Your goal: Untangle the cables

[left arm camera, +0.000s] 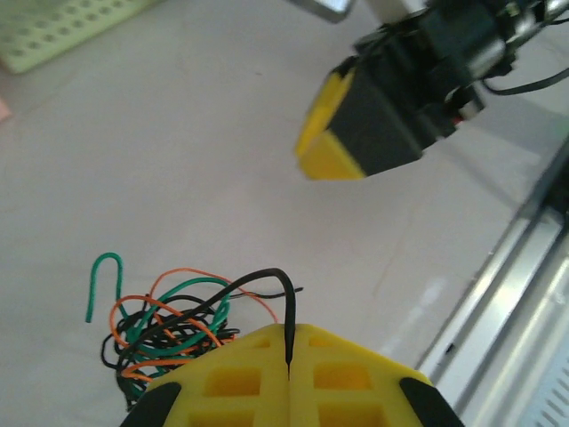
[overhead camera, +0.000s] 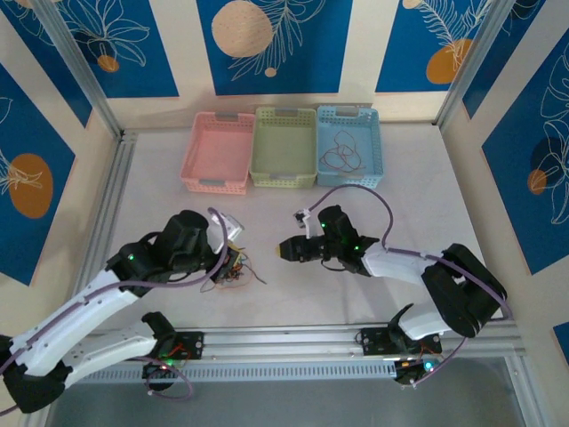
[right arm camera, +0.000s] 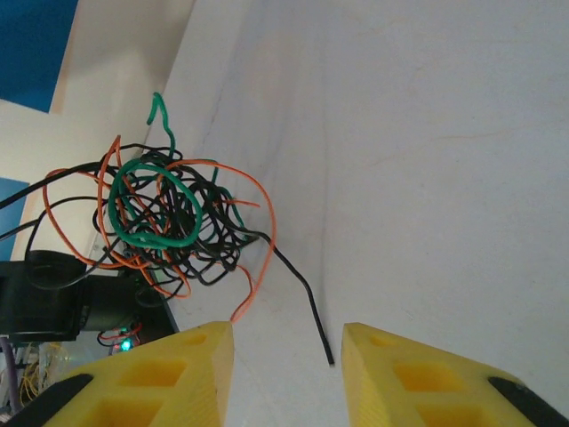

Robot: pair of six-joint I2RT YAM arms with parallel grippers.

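A white table stands inside blue flower-patterned walls. Along its far edge, well beyond both claws, sit a pink basket, a green basket and a blue basket. The blue one holds a lone reddish-brown wire.

The left gripper has its yellow fingers pressed together, pinching one black strand that arches up out of the seam between them. Just beside its tips and a little below hangs the clump of cables, a knot of black, orange and green loops lifted off the table.

The right gripper faces the clump from the other side, near it, with its fingers apart. In the right wrist view a loose black end reaches into the gap between the fingers, and an orange end comes down close to the tip of one finger; contact cannot be told.
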